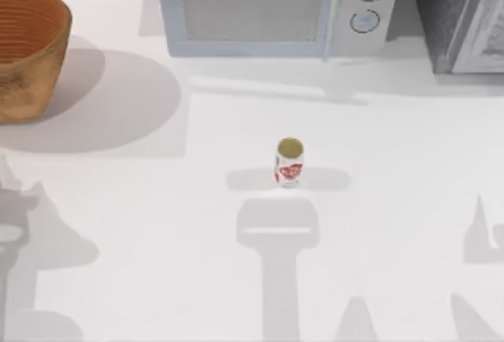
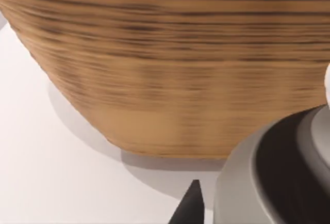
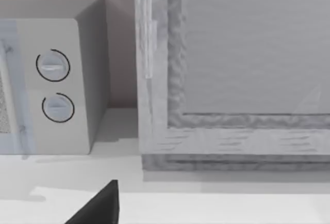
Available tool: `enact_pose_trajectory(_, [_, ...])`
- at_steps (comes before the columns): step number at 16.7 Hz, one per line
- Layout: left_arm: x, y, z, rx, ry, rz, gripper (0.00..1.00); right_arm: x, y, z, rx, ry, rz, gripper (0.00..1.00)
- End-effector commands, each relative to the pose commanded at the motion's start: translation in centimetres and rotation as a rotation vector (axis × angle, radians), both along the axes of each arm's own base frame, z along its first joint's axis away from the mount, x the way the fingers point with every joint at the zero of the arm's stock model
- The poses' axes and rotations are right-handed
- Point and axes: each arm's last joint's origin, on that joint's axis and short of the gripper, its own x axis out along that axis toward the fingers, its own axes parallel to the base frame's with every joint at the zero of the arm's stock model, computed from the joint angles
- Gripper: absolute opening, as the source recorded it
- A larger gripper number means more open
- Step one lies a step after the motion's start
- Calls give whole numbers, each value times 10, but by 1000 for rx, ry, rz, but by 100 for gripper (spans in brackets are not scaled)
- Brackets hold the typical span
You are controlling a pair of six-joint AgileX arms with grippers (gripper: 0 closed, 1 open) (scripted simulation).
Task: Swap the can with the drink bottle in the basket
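The can stands upright mid-table, well apart from the basket (image 1: 27, 46); both grippers' finger state cannot be told.

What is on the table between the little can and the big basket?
Nothing. In the top view, only bare white table and shadow lie between the can near the middle and the basket at the far left.

A small white can stands upright mid-table, well apart from the woven basket (image 1: 27, 50) at the far left corner, with a microwave (image 1: 276, 9) along the back edge.
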Motion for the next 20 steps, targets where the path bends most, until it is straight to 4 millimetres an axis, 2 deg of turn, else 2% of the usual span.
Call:
enact_pose_trajectory(1, [0,0,0,0,0,0,2,0,0,0,0,0,0,100])
enact_pose_trajectory(2, [0,0,0,0,0,0,0,0,0,0,0,0,0,100])
enact_pose_trajectory(12, [0,2,1,2,-1,11,0,0,0,0,0,0,0,100])
enact_pose_trajectory(16, [2,30,19,19,-27,127,0,0,0,0,0,0,0,100])
enact_pose_trajectory(20, [13,67,57,45,-63,255,0,0,0,0,0,0,0,100])
